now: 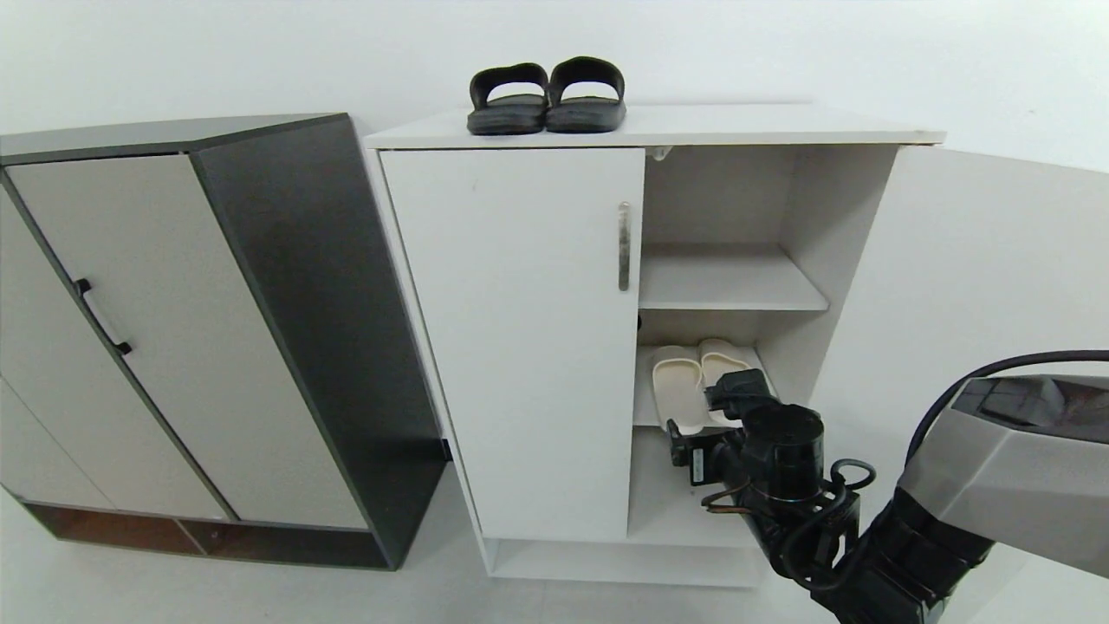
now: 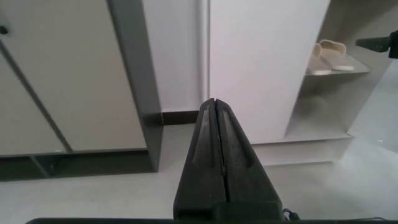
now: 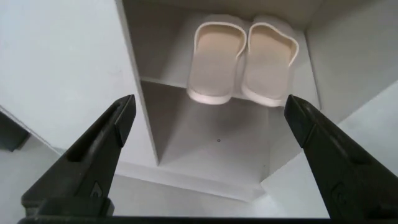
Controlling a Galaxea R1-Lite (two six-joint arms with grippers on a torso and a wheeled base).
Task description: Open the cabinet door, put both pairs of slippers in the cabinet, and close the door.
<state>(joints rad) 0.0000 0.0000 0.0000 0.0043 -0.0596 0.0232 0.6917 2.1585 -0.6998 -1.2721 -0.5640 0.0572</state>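
The white cabinet (image 1: 511, 347) stands with its right door swung open and its left door shut. A cream pair of slippers (image 1: 689, 381) (image 3: 242, 59) (image 2: 329, 56) lies side by side on the middle shelf, heels at the shelf's front edge. A black pair of slippers (image 1: 546, 97) sits on the cabinet's top. My right gripper (image 3: 208, 134) (image 1: 736, 394) is open and empty, just in front of and slightly below the cream pair. My left gripper (image 2: 214, 109) is shut with nothing in it, low near the floor, facing the cabinet's shut left door.
A grey and dark cabinet (image 1: 199, 347) with a black handle stands close on the left of the white one. The open right door (image 1: 979, 286) stretches out at the right. The upper shelf (image 1: 728, 282) is bare. Pale floor lies in front.
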